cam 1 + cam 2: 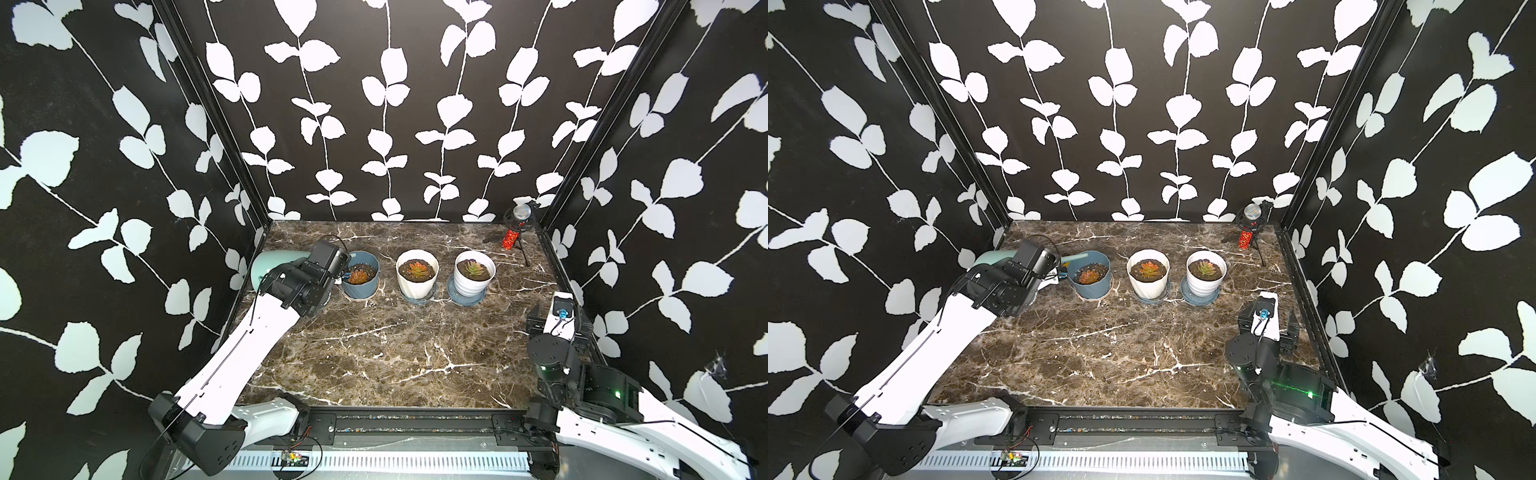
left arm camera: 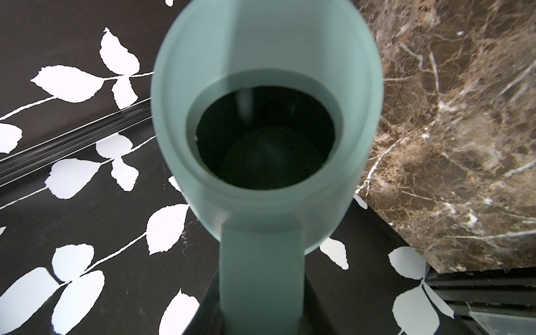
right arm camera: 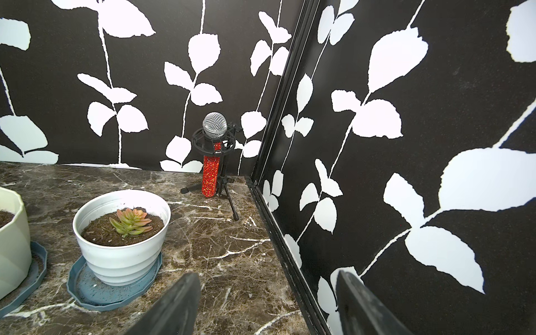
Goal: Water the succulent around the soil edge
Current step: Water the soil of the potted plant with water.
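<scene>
Watering can (image 1: 265, 268) | tipped crosswise, spout (image 1: 1076, 257) toward blue pot (image 1: 1096, 287) | left fingers (image 2: 311, 314) clamp handle (image 2: 261, 275) | right fingers (image 3: 174, 307) apart, empty

Both top views look down from above the table's (image 1: 374, 353) front edge, sharing the whole table; the right wrist camera faces its back-right corner.

Teal watering can (image 2: 261, 58), blue pot (image 1: 365, 289), 2 white pots (image 1: 417, 286), brown white-veined table (image 1: 395, 353), black leaf-print walls (image 1: 353, 41)
</scene>
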You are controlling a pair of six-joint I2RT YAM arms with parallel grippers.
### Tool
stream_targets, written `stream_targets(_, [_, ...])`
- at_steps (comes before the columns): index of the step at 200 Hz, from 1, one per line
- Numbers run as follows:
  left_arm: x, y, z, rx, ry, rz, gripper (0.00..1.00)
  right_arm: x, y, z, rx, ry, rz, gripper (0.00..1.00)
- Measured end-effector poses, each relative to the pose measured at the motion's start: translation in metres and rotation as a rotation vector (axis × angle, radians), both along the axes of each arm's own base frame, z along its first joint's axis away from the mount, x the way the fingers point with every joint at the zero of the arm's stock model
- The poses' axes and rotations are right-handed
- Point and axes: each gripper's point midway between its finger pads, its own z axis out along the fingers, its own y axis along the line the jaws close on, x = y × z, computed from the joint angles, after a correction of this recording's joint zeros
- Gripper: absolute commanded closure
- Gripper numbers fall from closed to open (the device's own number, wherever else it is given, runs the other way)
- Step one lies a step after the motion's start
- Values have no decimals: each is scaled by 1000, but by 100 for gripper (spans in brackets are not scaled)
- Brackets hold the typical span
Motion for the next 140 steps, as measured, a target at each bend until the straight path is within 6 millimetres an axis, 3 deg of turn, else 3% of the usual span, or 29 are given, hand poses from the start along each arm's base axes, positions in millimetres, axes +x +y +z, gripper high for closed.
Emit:
stream_targets(39, [2, -14, 8, -112, -44, -25, 100, 0, -1, 0, -5, 1, -2, 24])
stream_targets(67, [-15, -38, 28, -276, -130, -117, 100, 0, -1, 0, -5, 1, -2, 24])
stream_targets(118, [-62, -116, 95, -946, -316, -341, 100, 0, -1, 2, 6, -5, -2, 24])
stream_targets(140, [-70, -169, 107, -1099, -355, -428, 100, 0, 0, 4, 12, -11, -1, 24])
